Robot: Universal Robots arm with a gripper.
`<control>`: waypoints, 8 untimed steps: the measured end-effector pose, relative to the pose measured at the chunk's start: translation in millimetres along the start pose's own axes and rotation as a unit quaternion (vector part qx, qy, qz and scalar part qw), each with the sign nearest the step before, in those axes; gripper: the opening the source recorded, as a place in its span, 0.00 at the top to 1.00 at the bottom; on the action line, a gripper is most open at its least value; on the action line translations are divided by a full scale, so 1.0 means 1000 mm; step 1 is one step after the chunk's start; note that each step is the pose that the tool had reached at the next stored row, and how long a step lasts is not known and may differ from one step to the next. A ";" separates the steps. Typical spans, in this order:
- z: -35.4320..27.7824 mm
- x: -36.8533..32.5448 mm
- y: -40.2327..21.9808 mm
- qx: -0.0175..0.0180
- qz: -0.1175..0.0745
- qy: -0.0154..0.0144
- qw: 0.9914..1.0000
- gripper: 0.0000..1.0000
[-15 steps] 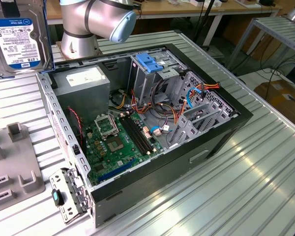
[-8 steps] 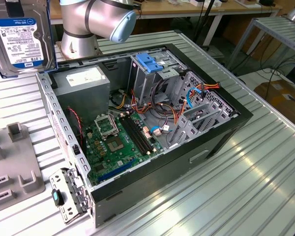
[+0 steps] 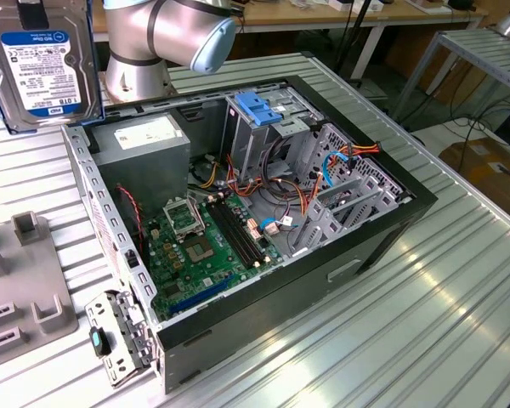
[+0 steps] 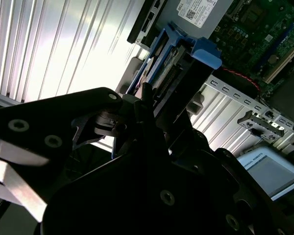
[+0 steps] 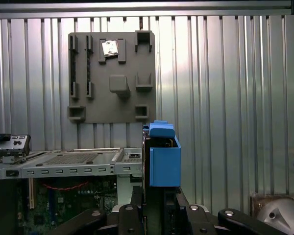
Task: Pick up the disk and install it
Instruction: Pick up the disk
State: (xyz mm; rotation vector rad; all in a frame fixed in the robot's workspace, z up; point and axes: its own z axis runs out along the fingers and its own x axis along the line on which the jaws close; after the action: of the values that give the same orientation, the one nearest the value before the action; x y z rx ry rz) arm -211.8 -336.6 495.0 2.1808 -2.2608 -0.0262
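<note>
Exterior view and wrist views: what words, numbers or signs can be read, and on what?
Disk, blue-and-white label: print present, not legible enough to quote.
Grey box inside the case, white label: lines of print, not legible.
Screen device in the second wrist view, header strip: not legible.
No text can be quoted reliably.

Cables (image 3: 280, 174) crowd the case (image 3: 323, 285); the disk (image 3: 47, 68) hangs clear outside.
</note>
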 end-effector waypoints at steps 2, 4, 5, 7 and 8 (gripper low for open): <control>0.0000 -0.0001 -0.0012 0.000 0.000 0.000 1.000 0.65; 0.0000 -0.0001 -0.0023 0.000 0.000 0.000 1.000 0.65; 0.0000 -0.0001 -0.0030 0.000 0.000 0.000 1.000 0.65; -0.0001 -0.0002 -0.0050 0.000 0.000 0.000 1.000 0.65; 0.0000 -0.0002 -0.0062 0.000 0.000 0.000 1.000 0.65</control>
State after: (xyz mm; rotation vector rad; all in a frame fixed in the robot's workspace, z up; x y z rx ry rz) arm -205.6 -336.6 495.0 2.1808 -2.2608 -0.0262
